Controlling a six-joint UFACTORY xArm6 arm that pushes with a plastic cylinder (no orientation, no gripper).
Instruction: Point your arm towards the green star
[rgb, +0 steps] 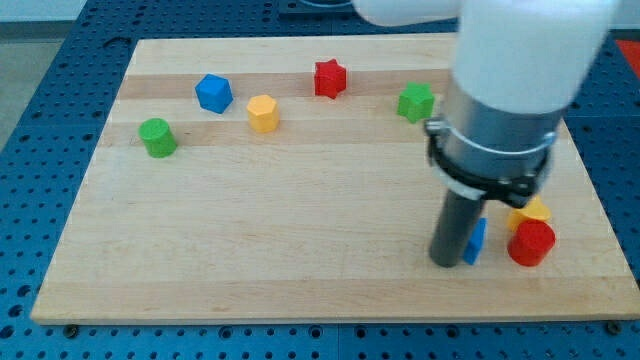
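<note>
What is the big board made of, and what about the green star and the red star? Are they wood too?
The pale board looks like wood: light tan with grain lines and darker strips running across it, matte finish. The green star block and red star block have solid, even colour with no grain showing, so they could be painted wood or plastic; the picture can't settle which.

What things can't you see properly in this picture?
- My tip: in the camera view it sits just left of the blue block, but whether they touch cannot be told.
- Blue block: mostly hidden behind the rod, so its shape is unclear.
- Yellow block: partly covered by the arm and the red block.
- Green star: slightly blurred; its right side sits close to the arm's body.
- The arm's upper part: cut off by the view's top.
</note>
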